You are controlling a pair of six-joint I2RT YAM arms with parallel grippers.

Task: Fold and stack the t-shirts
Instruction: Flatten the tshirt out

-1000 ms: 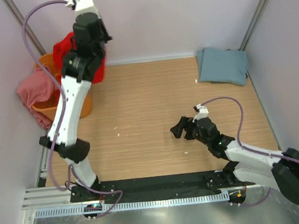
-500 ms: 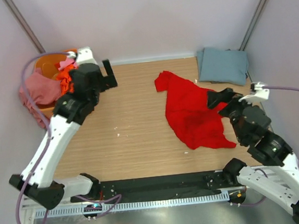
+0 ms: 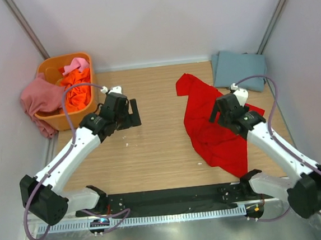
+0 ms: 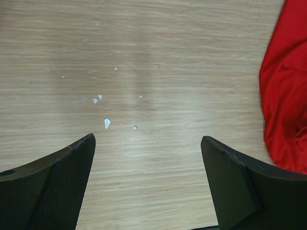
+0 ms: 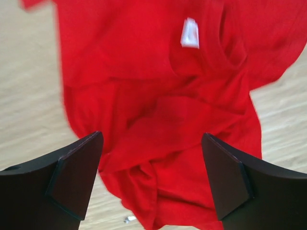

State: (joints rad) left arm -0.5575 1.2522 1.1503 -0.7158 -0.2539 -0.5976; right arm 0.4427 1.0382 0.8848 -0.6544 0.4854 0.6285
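Since the red t-shirt [image 3: 213, 140] lies rumpled on the table [image 3: 157, 148] directly beneath my right gripper [image 5: 152, 136], whose jaws are spread wide and hold nothing, I judge that flattening comes first. I'd drop onto an outer edge, not the bunched middle under the fingers. My left gripper [image 4: 148, 139], also spread and empty, hovers over bare wood with the shirt off to its right. I'd bring it across to pinch the opposite hem and pull taut.

Red t-shirt [image 3: 207, 138], partly under the right arm [image 3: 272, 148], blurry up close.
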